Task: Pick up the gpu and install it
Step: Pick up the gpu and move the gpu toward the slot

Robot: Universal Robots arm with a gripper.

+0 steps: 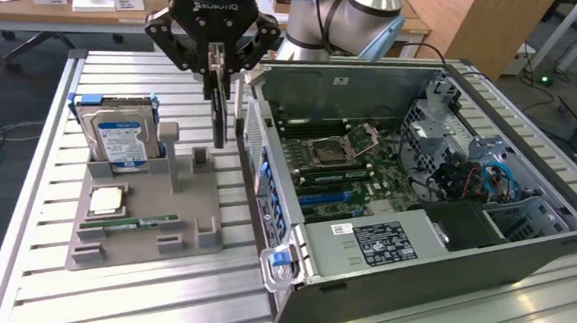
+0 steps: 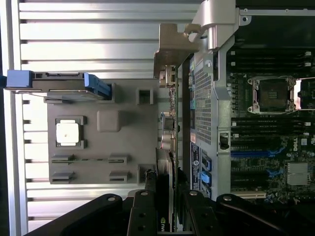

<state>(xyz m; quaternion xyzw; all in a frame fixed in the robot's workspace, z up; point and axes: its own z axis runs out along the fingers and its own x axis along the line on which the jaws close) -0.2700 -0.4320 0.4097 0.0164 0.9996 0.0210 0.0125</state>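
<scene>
The gpu (image 1: 217,122) hangs on edge, a thin dark card with its silver bracket (image 2: 171,49) at one end. My gripper (image 1: 215,71) is shut on its upper edge. The card is lifted clear of the grey holder tray (image 1: 149,197) and hovers between the tray and the outer wall of the open computer case (image 1: 267,168). In the wrist view the gpu (image 2: 167,147) appears edge-on, running from between my fingers (image 2: 145,209) toward the bracket. The motherboard (image 1: 344,165) lies exposed inside the case, with blue slots (image 1: 324,198).
The tray holds a blue-labelled hard drive (image 1: 119,136) standing upright, a square CPU (image 1: 106,200) and a green RAM stick (image 1: 128,223). Everything rests on a slatted aluminium table (image 1: 106,301). Drive cages and cables (image 1: 470,174) fill the case's far side.
</scene>
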